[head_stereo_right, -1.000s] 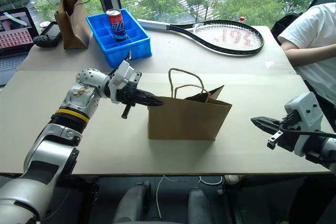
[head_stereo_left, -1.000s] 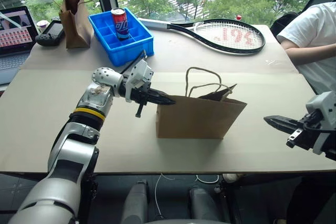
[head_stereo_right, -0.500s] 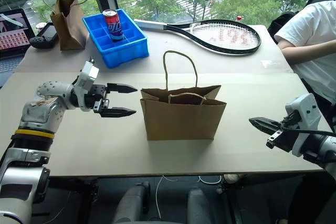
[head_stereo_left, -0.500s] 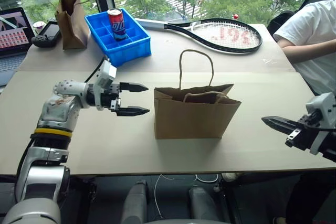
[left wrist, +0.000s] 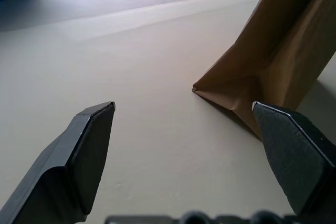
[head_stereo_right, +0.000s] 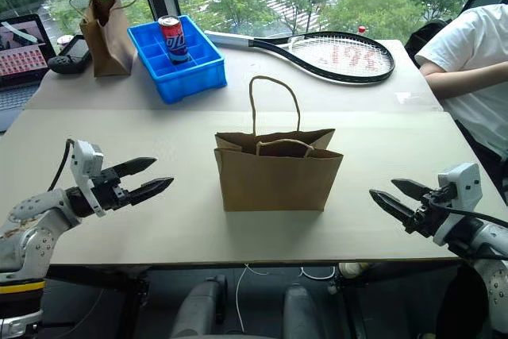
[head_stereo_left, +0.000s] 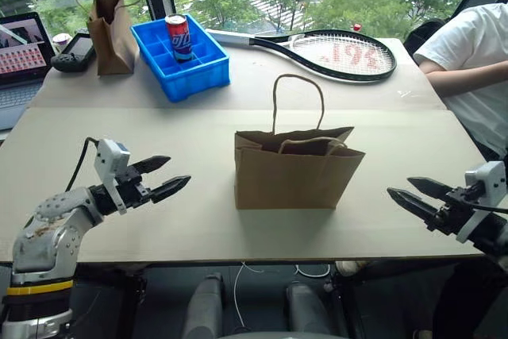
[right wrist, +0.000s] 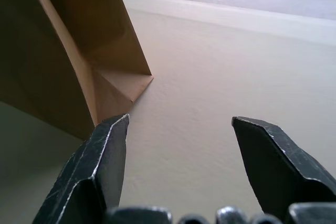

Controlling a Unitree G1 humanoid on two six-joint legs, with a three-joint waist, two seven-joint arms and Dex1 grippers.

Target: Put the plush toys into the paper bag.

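Fingers spread wide on both sides: left gripper (head_stereo_left: 163, 176) lower left, right gripper (head_stereo_left: 417, 194) lower right, both empty. Paper bag (head_stereo_left: 295, 168) stands upright mid-frame; no toys visible outside, so probably task's finished.
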